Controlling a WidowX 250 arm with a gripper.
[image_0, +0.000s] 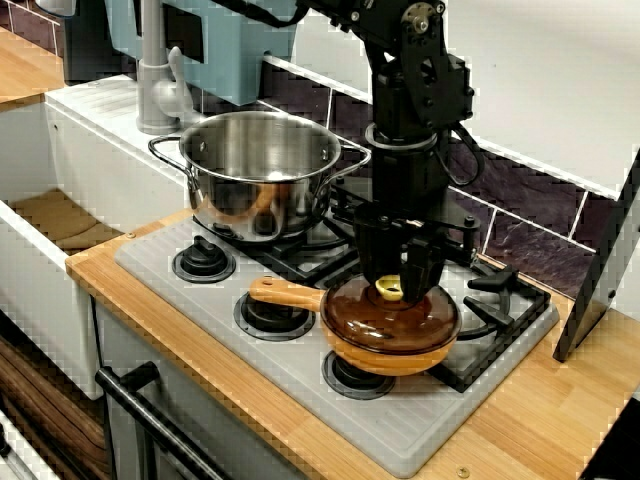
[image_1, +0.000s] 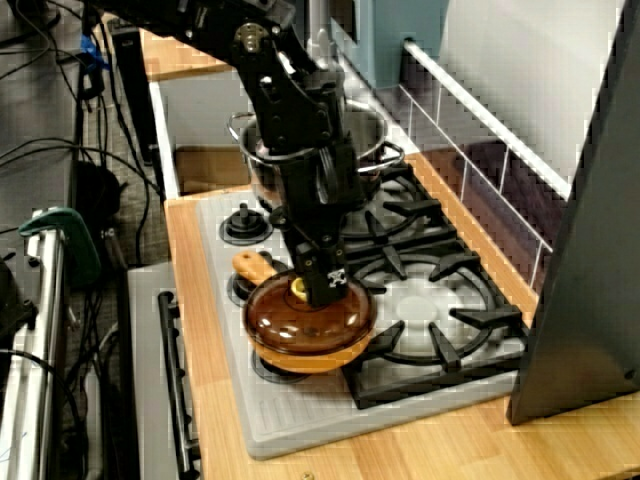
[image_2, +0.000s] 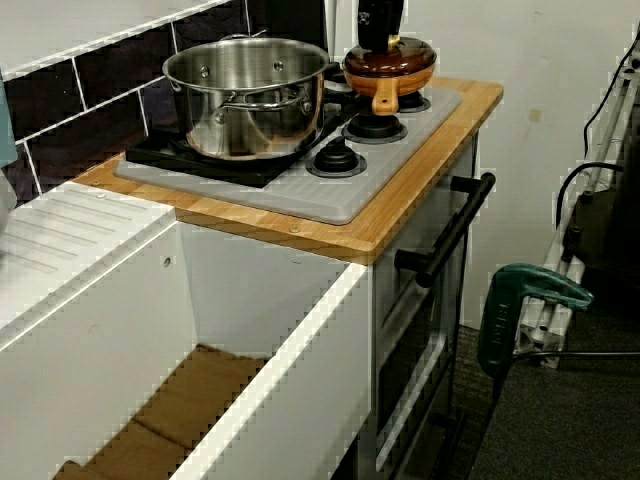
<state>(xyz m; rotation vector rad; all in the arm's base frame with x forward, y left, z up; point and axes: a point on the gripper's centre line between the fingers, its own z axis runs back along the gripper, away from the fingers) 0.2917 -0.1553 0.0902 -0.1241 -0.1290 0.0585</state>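
A small wooden-coloured pan (image_0: 385, 360) with a side handle (image_0: 285, 293) sits over the front right knob of a toy stove. A brown see-through lid (image_0: 390, 325) with a yellow knob (image_0: 388, 289) rests on it. My black gripper (image_0: 400, 285) points straight down with its fingers at either side of the knob, close to the lid top. The fingers hide how tightly they close. From the side, the gripper (image_1: 312, 285) covers part of the lid (image_1: 305, 322). The view from the sink end shows the gripper (image_2: 385, 35) above the lid (image_2: 390, 55).
A large steel pot (image_0: 262, 170) stands on the back left burner, close behind the arm. Black grates (image_0: 500, 300) and burner knobs (image_0: 204, 262) cover the grey stove plate. A faucet (image_0: 155, 80) and sink (image_0: 60, 215) lie to the left, and a dark panel (image_0: 600, 270) leans at the right.
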